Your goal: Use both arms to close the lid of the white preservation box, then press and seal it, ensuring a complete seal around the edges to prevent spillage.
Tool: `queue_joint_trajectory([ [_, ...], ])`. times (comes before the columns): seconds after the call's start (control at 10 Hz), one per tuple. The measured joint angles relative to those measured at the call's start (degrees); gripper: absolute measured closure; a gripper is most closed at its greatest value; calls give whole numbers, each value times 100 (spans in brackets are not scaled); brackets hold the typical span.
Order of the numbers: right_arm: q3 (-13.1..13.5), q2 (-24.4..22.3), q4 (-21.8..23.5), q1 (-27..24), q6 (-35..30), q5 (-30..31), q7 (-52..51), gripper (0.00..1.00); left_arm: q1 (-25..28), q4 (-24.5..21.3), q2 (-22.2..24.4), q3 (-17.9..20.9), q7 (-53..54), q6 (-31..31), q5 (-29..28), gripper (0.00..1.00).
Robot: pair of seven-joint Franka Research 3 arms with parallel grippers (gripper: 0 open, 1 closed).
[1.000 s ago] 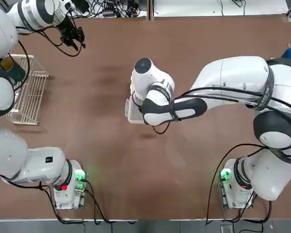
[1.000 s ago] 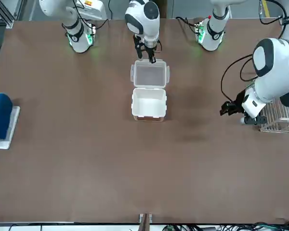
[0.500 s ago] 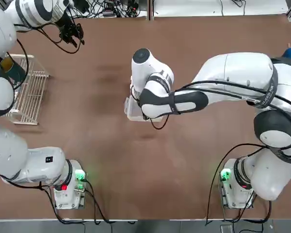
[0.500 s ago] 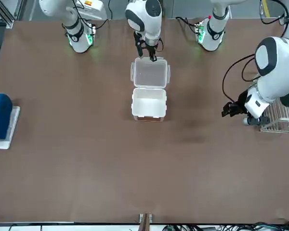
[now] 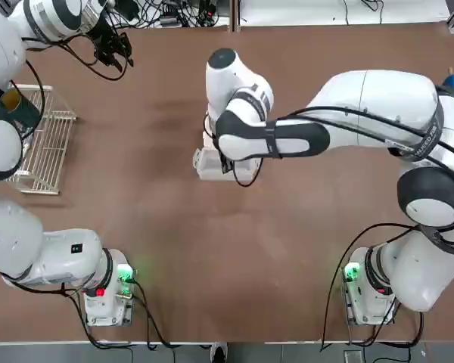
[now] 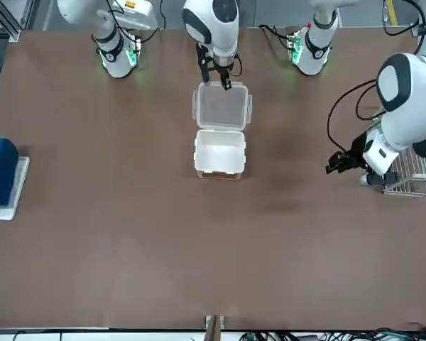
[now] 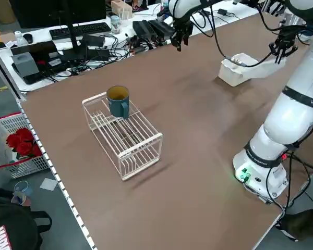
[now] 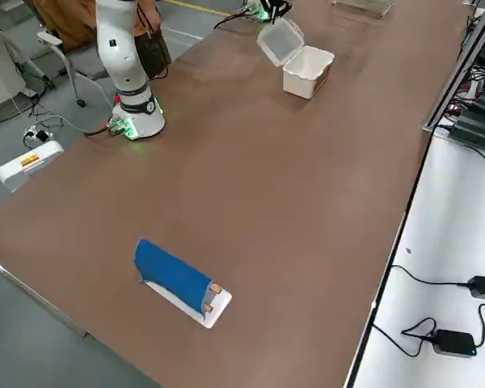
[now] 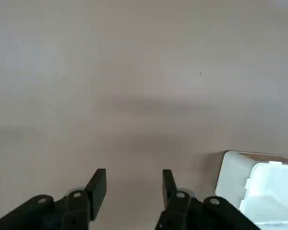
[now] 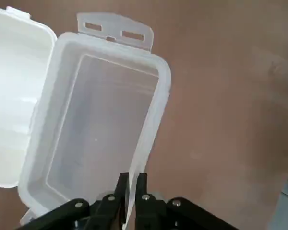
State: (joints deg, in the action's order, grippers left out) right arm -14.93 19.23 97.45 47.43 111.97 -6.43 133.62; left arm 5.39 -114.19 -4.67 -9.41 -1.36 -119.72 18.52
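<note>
right end effector pinches the lid edge

the white preservation box (image 6: 219,154) sits open near the middle of the table (image 6: 128,234). its lid (image 6: 221,108) is flipped back and joined to the box along one long side. in the front view the lid is at 12 o'clock from the box, on the side where the arm bases stand.

the right end effector (image 6: 219,78) is at the far edge of the lid, the edge away from the box. its two fingers are almost closed, with only the thin lid rim between them. in the right wrist view you can see the black fingers (image 10: 140,184) squeezing the lid's edge (image 10: 141,143), and the lid is tipped up a bit, not lying flat. the lid's latch tab with two little slots (image 10: 114,29) sticks out at one short end.

the left end effector (image 6: 341,159) is well away from the box, at 3 o'clock from it in the front view, near the wire rack (image 6: 412,174). its fingers (image 9: 97,184) are spread apart and hold nothing. it hangs above the bare table. a corner of the box (image 9: 259,184) shows in its wrist view.

a blue cup (image 7: 118,100) stands on top of the wire rack. a blue thing on a white base (image 6: 3,177) lies at 9 o'clock from the box, close to the table edge.
</note>
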Motion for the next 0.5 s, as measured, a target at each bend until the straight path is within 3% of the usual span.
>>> queue_joint_trajectory([
  [0.1,87,-11,-107,-7,-96,-89,-102,90,-1,0,-18,-1,-5,0,114,48],
  [0.3,276,-40,-269,-15,-198,-245,-287,90,-32,0,-75,-7,-18,-26,268,59],
  [0.4,388,-59,-321,-19,-214,-343,-416,90,-77,0,-120,-23,-19,-65,291,77],
  [0.5,520,-67,-387,-24,-217,-410,-539,90,-146,0,-171,-63,-72,-102,296,86],
])
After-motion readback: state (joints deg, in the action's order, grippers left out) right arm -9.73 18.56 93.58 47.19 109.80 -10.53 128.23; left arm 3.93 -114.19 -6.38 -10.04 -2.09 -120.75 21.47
